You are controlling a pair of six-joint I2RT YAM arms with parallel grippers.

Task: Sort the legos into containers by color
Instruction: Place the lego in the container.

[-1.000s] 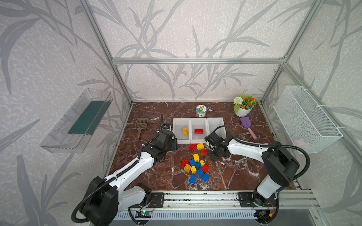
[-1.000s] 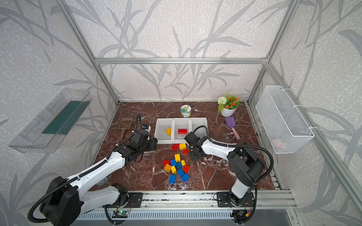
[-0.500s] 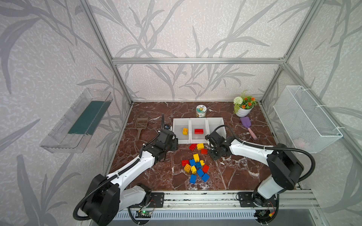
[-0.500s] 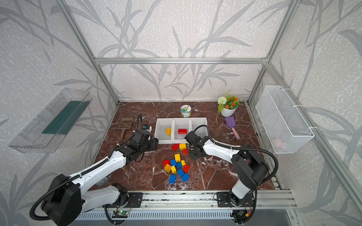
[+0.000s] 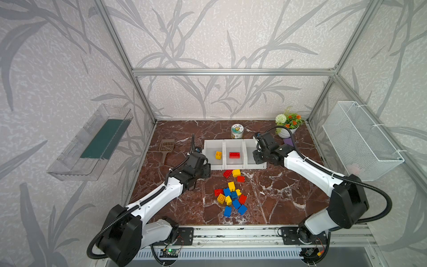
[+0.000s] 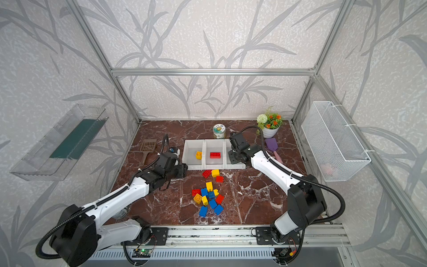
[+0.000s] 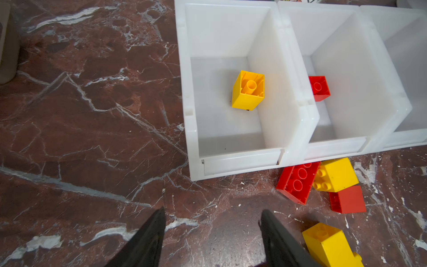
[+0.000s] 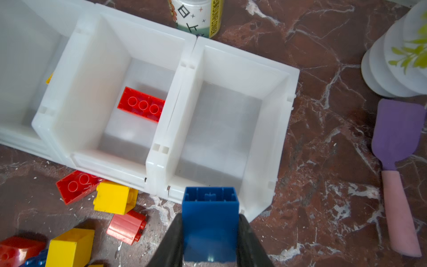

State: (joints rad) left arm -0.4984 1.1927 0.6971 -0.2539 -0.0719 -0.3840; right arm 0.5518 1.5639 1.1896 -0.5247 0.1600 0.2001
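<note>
Three joined white containers [image 5: 213, 167] stand mid-table. The left one holds a yellow brick [image 7: 248, 91], the middle one a long red brick [image 8: 141, 106], and the right one [image 8: 280, 129] is bare inside. My right gripper [image 8: 210, 217] is shut on a blue brick [image 8: 210, 208], which hangs over that right bin's front rim. Several loose legos [image 5: 231, 198] in red, yellow and blue lie in front of the bins in both top views. My left gripper [image 7: 212, 211] is open with nothing in it, low over bare table before the left bin.
A small jar [image 5: 237, 131] stands behind the bins and a flower pot [image 5: 287, 122] at the back right. A purple spatula [image 8: 397, 143] lies right of the bins, a brown scoop [image 5: 166, 148] to their left. A wire basket [image 5: 360, 141] and a clear tray [image 5: 92, 143] hang on the side walls.
My right gripper closed on the blue brick and carried it from the pile's edge back to the right bin. The left arm stayed where it was.
</note>
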